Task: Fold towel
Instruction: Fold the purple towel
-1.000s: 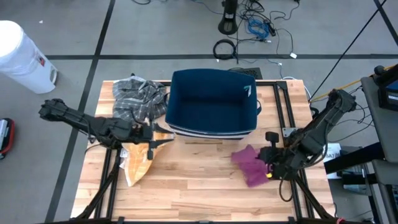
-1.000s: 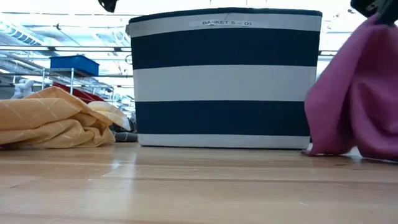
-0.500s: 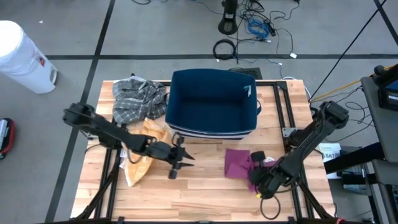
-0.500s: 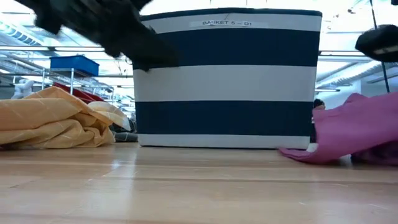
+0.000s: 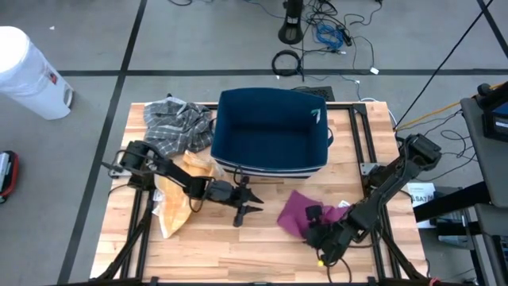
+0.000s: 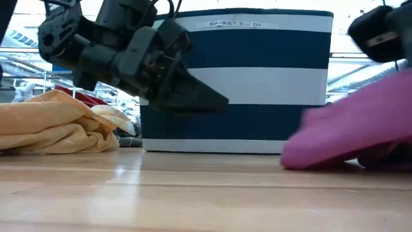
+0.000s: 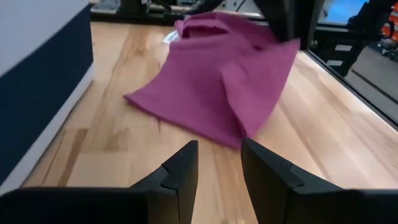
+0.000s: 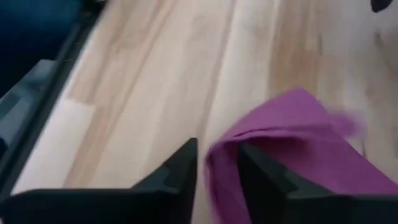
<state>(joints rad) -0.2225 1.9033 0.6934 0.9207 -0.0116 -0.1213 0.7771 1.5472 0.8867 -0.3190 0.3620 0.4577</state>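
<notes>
We find the right gripper (image 5: 317,236) newly parted, its fingers apart around the purple towel (image 7: 217,81) edge. The left gripper (image 5: 246,208), fingers spread and empty, has advanced; the towel lies just ahead, ready for spreading.

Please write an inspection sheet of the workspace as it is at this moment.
Surface: wooden table, bare at the front.
Job's things: purple towel spread loosely, front right of the basket.
Clutter: navy striped basket at the back centre; yellow cloth and plaid cloth bunched at the left.
Grippers: left gripper open, empty, pointing at the towel; right gripper has a towel fold between its fingers.
Cables: several coiled on the floor behind the table.
Surroundings: white bin at far left.
</notes>
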